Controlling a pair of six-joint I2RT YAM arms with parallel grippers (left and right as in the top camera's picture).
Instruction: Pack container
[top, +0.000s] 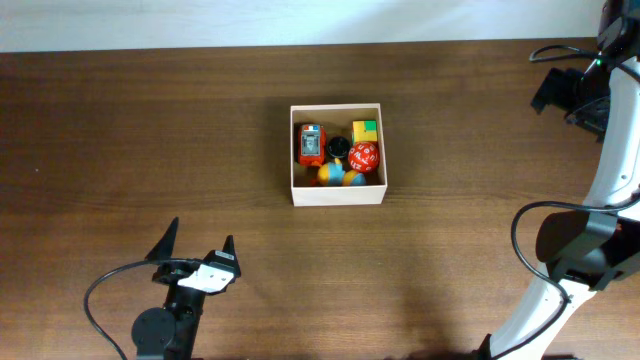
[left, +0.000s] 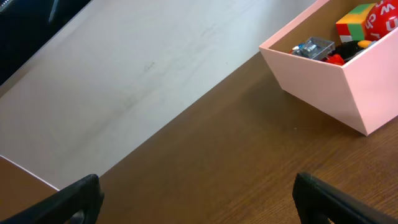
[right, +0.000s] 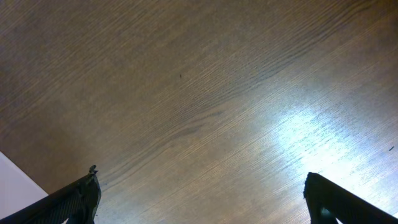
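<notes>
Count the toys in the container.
5: orange toy at left, black piece centre, yellow-green cube back right, red ball beside it, blue-orange ball near the front wall. More may hide underneath.

red ball (left: 384, 20), partial white letters "w ch"

container (top: 337, 194) centred on table (top: 120, 150) | toys (top: 362, 157) inside it | left gripper (top: 203, 230) before it, leftward

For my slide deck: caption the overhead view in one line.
Container holding small toys; left gripper open and well apart from it.
</notes>
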